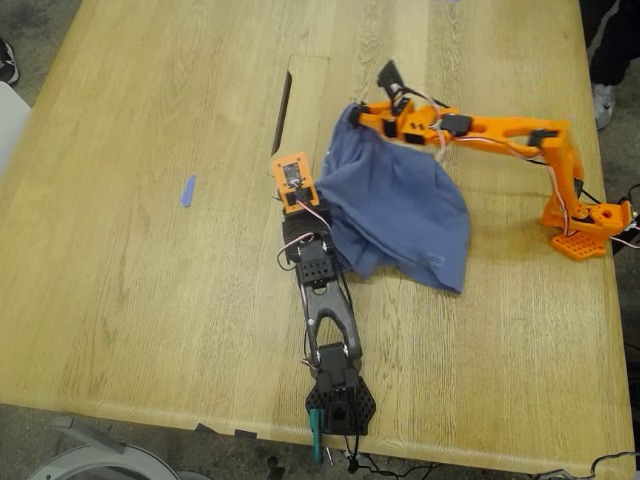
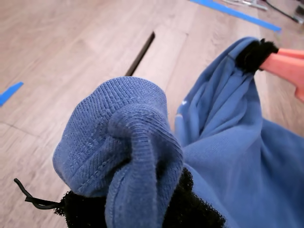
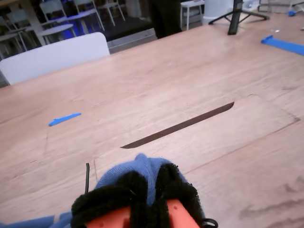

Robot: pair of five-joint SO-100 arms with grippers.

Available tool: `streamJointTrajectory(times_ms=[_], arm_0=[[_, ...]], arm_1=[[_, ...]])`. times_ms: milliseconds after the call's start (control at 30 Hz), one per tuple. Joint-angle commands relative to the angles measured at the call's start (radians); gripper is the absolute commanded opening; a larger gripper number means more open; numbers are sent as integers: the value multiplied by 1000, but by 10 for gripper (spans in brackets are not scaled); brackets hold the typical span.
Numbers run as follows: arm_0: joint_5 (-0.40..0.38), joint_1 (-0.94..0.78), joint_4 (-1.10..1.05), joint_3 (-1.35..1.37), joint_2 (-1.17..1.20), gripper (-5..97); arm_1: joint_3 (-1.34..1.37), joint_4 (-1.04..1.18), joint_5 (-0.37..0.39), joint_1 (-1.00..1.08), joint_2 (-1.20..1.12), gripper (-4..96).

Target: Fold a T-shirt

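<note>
Black arm (image 1: 330,330), T-shirt (image 1: 400,205), tape scrap (image 1: 187,190).

I work on a wide, pale wooden table (image 1: 150,300) with a rectangular hatch (image 1: 305,100) cut into its top, a dark slot along one edge, and a small scrap of blue tape (image 1: 187,190) lying at about nine o'clock in the exterior view. Grey floor (image 1: 30,50) shows past the table's edge at eleven o'clock there. Beyond the table in my second wrist view stand a white chair back (image 3: 52,59), further pale chairs and tables (image 3: 71,19) before a dark wall, and a black tripod (image 3: 236,16).
</note>
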Motion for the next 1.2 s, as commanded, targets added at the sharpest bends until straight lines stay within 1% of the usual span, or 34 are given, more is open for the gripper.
streamJointTrajectory(times_ms=[0, 33, 67, 100, 233, 367, 567, 700, 767, 867, 967, 1167], arm_0=[[12, -49, -158, 5, 12, -3], [12, -58, -189, 23, 9, -3], [14, -69, -221, 41, 3, -3], [14, -78, -255, 60, -2, -3], [17, -118, -385, 121, -32, -3], [18, -156, -494, 127, -87, -3], [28, -235, -744, 87, -238, -3], [32, -258, -844, 44, -305, -3], [37, -249, -854, 38, -308, -3], [35, -195, -799, 40, -239, -3], [34, -120, -600, 35, -101, -3], [34, -51, -195, 8, 150, -3]], arm_1=[[-574, 158, 9, 17, -265, 7], [-822, 267, 9, 18, -422, 9], [-997, 339, 9, 21, -538, 9], [-1039, 347, 12, 23, -591, 7], [-988, 252, 12, 44, -600, 8], [-922, 135, 8, 75, -607, 7], [-828, -55, -5, 117, -604, 4], [-813, -160, -5, 127, -612, 4], [-838, -163, -3, 130, -615, 4], [-927, -87, 0, 133, -618, 5], [-1037, 86, 3, 133, -614, 5], [-1032, 374, -6, 133, -445, 2]])
